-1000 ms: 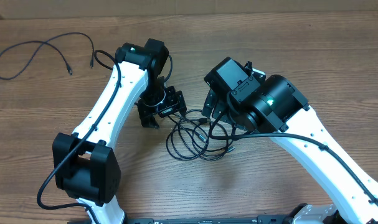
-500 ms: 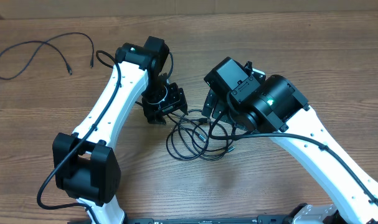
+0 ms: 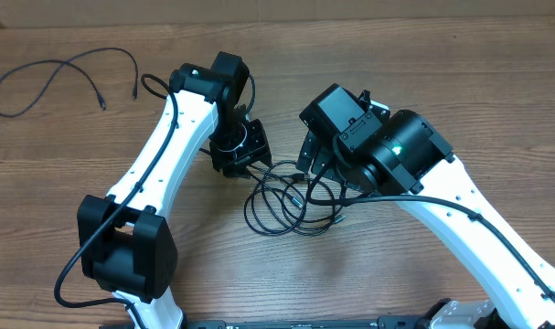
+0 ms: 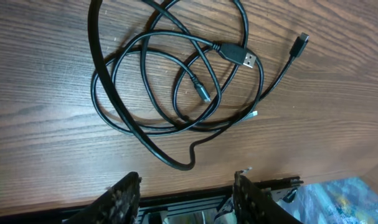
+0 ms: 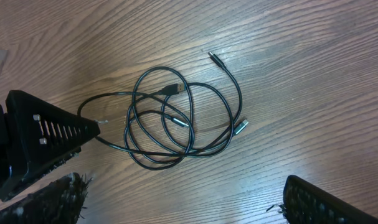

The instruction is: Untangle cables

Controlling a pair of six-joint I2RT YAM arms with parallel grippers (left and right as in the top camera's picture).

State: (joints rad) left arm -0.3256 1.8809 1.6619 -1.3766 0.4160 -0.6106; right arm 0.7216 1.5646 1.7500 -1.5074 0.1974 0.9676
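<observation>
We find the left tool half-open and empty, the nearest loop of the tangled cables lying crosswise just ahead on the counter, and the right tool gaping empty above them.
</observation>
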